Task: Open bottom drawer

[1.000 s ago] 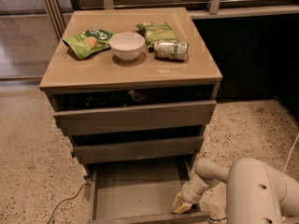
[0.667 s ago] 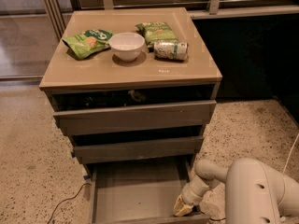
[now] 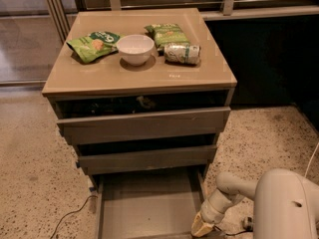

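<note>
Judging from the one camera view, the bottom drawer [image 3: 144, 203] is already drawn well out of the cabinet [image 3: 139, 81]. Its plain grey tray lies open below the mid-width drawer front [image 3: 147, 159] and reaches toward the lower edge of the view, where its own front is mostly cut off. The widest drawer front [image 3: 144, 125] above stands slightly proud as well, with a dark gap over it. To finish the step well, I would draw straight out along the runners, level and with no sideways push, since the contact sits at the right front corner and an off-centre pull could rack the tray. I would also ease off as the travel runs out, so that the white bowl [image 3: 135, 49], the left snack bag [image 3: 93, 45], the right snack bag [image 3: 168, 34] and the can [image 3: 182, 54] on top are not shaken. The gripper [image 3: 203, 225] is low on the right, at the tray's right front corner, its pale tip touching or just beside the tray's right wall; which of the two I cannot tell. Whether the claw is spread or pressed together I cannot tell either, and nothing shows as held in it. A thin cable [image 3: 70, 215] lies on the speckled floor left of the drawer, apart from it.
</note>
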`<move>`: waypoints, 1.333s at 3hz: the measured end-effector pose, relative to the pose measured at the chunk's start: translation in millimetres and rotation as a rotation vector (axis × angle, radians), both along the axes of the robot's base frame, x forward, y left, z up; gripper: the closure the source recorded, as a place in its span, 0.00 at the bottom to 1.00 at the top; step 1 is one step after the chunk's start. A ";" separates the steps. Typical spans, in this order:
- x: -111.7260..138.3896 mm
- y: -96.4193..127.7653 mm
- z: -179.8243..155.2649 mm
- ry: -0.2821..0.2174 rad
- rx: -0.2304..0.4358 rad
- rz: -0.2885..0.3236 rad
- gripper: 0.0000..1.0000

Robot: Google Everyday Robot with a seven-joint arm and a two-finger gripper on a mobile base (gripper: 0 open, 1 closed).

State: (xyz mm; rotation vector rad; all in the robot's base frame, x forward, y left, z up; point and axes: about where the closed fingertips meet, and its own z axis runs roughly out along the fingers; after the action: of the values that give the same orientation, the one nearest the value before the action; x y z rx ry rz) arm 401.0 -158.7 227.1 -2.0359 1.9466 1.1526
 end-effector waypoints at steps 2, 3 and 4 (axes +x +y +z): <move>0.0 0.0 0.0 0.000 0.000 0.000 0.50; -0.1 0.0 0.0 0.000 0.000 0.000 0.19; -0.2 0.1 -0.1 0.000 0.000 0.000 0.00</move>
State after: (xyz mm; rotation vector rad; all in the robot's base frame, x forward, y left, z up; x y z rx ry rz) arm 400.8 -158.6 227.0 -2.0360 1.9465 1.1532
